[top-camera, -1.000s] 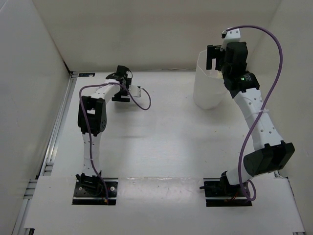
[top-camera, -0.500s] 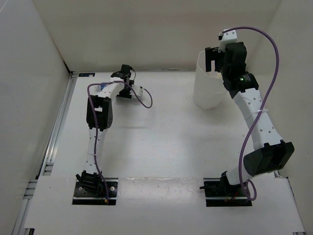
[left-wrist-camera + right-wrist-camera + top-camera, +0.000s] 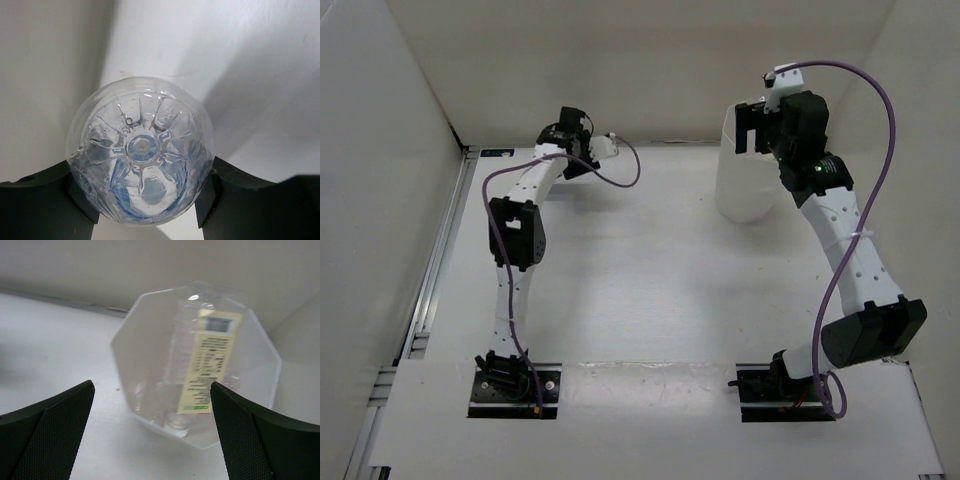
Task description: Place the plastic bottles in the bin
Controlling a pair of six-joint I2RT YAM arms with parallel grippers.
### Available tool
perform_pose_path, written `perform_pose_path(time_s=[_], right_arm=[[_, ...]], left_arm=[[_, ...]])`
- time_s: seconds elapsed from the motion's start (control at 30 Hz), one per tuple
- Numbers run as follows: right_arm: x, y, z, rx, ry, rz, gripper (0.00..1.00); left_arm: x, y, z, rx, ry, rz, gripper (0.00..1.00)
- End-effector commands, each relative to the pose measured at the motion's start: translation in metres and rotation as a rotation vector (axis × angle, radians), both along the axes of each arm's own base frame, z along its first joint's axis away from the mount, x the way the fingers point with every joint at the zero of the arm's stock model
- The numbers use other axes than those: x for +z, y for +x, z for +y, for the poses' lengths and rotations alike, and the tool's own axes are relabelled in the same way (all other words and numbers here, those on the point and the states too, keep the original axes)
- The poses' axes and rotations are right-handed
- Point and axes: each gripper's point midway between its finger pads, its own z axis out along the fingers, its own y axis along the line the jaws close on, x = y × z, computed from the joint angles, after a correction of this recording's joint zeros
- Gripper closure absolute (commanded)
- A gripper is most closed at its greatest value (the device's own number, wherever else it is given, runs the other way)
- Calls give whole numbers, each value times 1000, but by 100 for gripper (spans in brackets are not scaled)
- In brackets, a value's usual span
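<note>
My left gripper [image 3: 147,192] is shut on a clear plastic bottle with a blue label [image 3: 141,150]; its ribbed base faces the wrist camera and fills the gap between the fingers. In the top view this gripper [image 3: 590,150] is lifted near the back wall at the left, the bottle [image 3: 603,146] barely showing. The translucent white bin [image 3: 745,180] stands at the back right. My right gripper [image 3: 752,125] hangs open above its rim. The right wrist view looks down into the bin [image 3: 150,330], where a yellowish-labelled bottle [image 3: 207,365] lies cap down, between my open fingers [image 3: 60,430].
White walls close in the table at the back and on both sides. A metal rail [image 3: 445,250] runs along the left edge. Purple cables loop off both arms. The bin stands close to the right wall.
The left gripper closed on the blue-labelled bottle at the table and has lifted it up and back toward the wall. The right gripper stayed above the bin, still open.
</note>
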Motion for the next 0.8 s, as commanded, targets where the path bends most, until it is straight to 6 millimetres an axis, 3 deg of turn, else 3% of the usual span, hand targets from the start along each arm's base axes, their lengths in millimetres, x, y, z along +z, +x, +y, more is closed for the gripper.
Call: perform_pose_path(time_s=[0.0, 0.03, 0.13, 0.17, 0.2, 0.27, 0.3, 0.37, 0.43, 0.47, 0.53, 0.77], right_arm=[[17, -33, 35, 225, 81, -27, 0], [13, -37, 40, 250, 95, -16, 0], [5, -50, 52, 304, 171, 9, 0], [14, -61, 64, 369, 203, -22, 0], [2, -65, 69, 396, 225, -4, 0], [9, -82, 86, 465, 284, -32, 0], [7, -84, 94, 495, 301, -59, 0], [17, -97, 118, 577, 320, -111, 0], [23, -109, 140, 641, 328, -136, 0], [35, -110, 146, 664, 337, -193, 0], [41, -119, 161, 719, 361, -228, 0], [56, -121, 198, 818, 355, -281, 0]], left_arm=[[181, -17, -35, 123, -453, -295, 90], [215, -30, -37, 133, -527, -334, 90], [259, -60, -58, 161, -776, -316, 90], [287, -77, -62, 149, -852, -332, 90], [300, -92, -77, 99, -940, -287, 90], [338, -117, -88, 77, -1131, -244, 90], [349, -136, -107, -18, -1212, -162, 90], [375, -154, -117, -64, -1336, -96, 90], [387, -181, -139, -160, -1392, 15, 90], [384, -184, -143, -173, -1402, 58, 90], [386, -208, -164, -271, -1422, 165, 90], [374, -228, -205, -342, -1440, 349, 90]])
